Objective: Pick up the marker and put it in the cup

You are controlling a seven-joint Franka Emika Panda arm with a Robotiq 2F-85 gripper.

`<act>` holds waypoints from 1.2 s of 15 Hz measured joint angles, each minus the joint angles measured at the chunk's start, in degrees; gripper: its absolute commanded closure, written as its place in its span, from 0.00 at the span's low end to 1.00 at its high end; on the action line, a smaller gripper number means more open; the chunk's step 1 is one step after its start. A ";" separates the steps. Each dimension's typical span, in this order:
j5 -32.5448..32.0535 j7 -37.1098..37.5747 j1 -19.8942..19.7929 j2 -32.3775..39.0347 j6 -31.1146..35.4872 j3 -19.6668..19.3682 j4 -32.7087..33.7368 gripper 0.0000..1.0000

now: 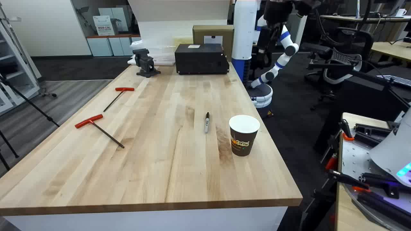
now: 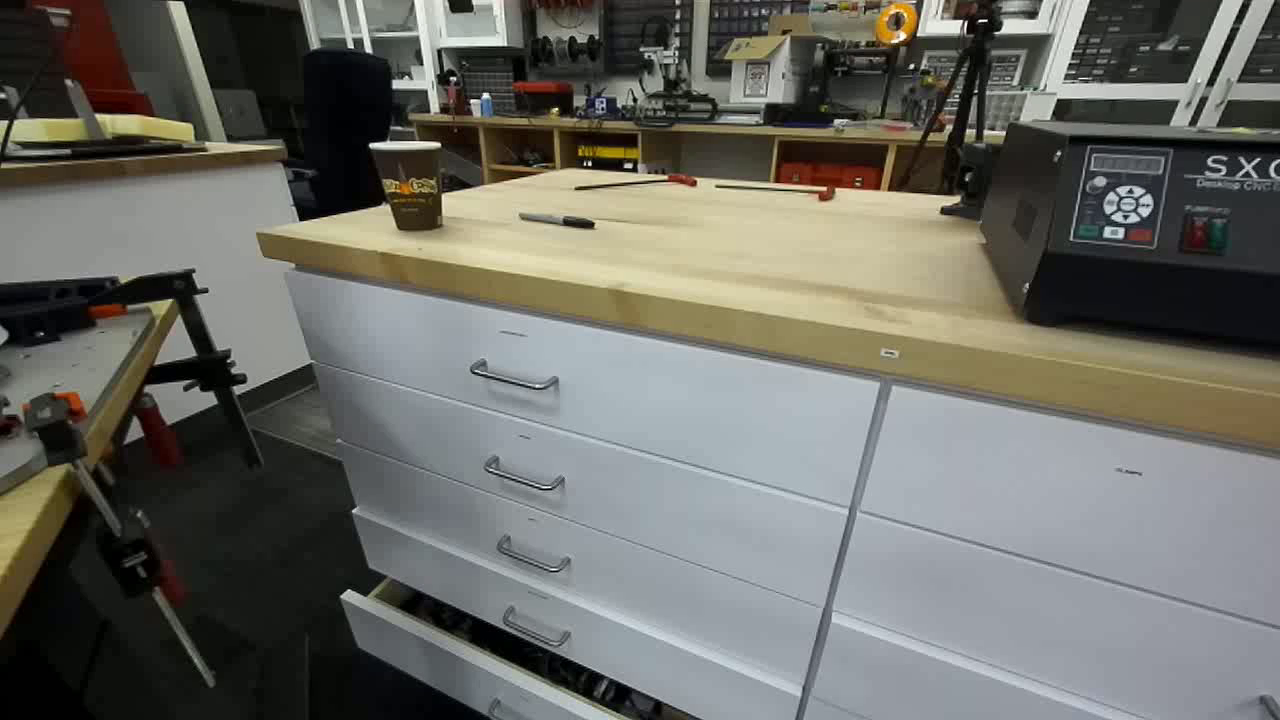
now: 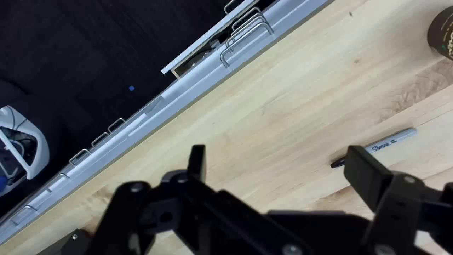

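Observation:
The marker (image 1: 206, 124) lies flat on the wooden table, grey body with a black cap. It also shows in an exterior view (image 2: 557, 220) and in the wrist view (image 3: 391, 141), where a finger covers part of it. The cup (image 1: 243, 138) stands upright near the marker, brown with a white top. It shows in an exterior view (image 2: 410, 195), and is cut off at the right edge of the wrist view (image 3: 442, 33). My gripper (image 3: 277, 159) is open and empty above the table, fingers wide apart. It also hangs at the upper right of an exterior view (image 1: 265, 53).
Two red-handled T-shaped tools (image 1: 88, 121) (image 1: 124, 89) lie on the table's far side from the cup. A black vise (image 1: 146, 63) and a black box machine (image 1: 202, 59) stand at one end. Below the table edge (image 2: 640, 300), a low drawer (image 2: 440, 640) is pulled out.

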 measured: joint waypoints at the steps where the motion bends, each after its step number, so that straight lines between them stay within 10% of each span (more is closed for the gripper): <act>1: 0.00 0.00 0.00 0.01 0.00 0.00 0.00 0.00; 18: 0.18 0.00 0.77 1.93 -0.04 0.13 -0.04 0.00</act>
